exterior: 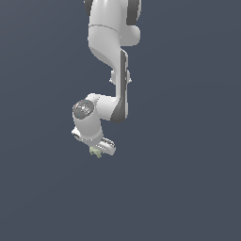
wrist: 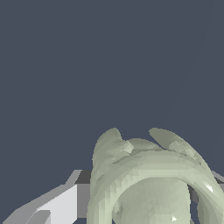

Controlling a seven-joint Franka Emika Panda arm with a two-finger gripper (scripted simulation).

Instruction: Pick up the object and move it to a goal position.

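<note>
Item: small pale sage-green lumpy cup-shaped object (wrist: 148, 183), rim toward my wrist camera. Location: beneath the white arm's pincer (exterior: 97, 151), between its fingers (wrist: 57, 205); no worktop edges visible. Pincer: narrowed around it, apparently gripping, which I judge is for carrying it goalward.

- Open, uniform dark slate-blue space surrounds the arm (exterior: 110, 56) on every side in the exterior view; no obstacle shows.
- Wrist view: the sage-green object (wrist: 148, 183) fills the near field between the gripper fingers (wrist: 57, 205); beyond it, unobstructed background.
</note>
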